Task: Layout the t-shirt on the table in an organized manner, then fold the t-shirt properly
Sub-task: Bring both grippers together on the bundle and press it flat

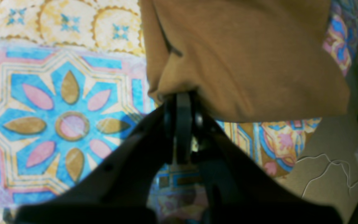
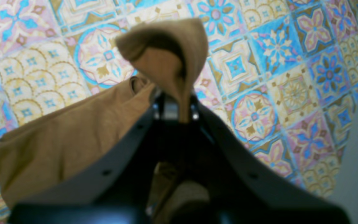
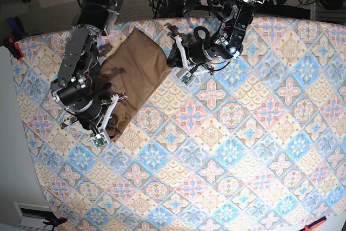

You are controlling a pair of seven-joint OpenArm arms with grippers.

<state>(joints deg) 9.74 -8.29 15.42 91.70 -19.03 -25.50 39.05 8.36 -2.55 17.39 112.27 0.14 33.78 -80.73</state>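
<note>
The right gripper (image 2: 179, 105) is closed on a bunched edge of the t-shirt (image 3: 132, 74), and a small flap of cloth stands up above its jaws. The shirt stretches between the two grippers as a tan band over the far left part of the table (image 3: 259, 150). At the shirt's other end the left gripper (image 1: 182, 102) is clamped on a lower corner, near the table's edge.

Black arms (image 3: 81, 63), white-trimmed end effectors.
</note>
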